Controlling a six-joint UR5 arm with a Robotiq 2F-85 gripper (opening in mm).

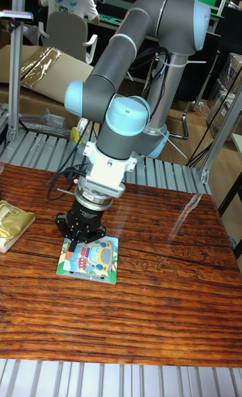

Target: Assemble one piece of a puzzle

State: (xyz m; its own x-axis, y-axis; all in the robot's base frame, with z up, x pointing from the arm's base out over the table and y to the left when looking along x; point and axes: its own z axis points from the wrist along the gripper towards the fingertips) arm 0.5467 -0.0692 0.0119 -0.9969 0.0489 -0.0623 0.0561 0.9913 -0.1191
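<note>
Where glossy striped-wood tabletop [154,303] carries flat square cartoon puzzle [89,260], black claw [78,237] sits directly over puzzle's far-left corner; finger state can't tell, tips obscured.

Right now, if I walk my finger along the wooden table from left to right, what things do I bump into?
Gold packet at the left edge → colorful puzzle board with the robot's gripper right above its left part → then just bare wooden table.
</note>
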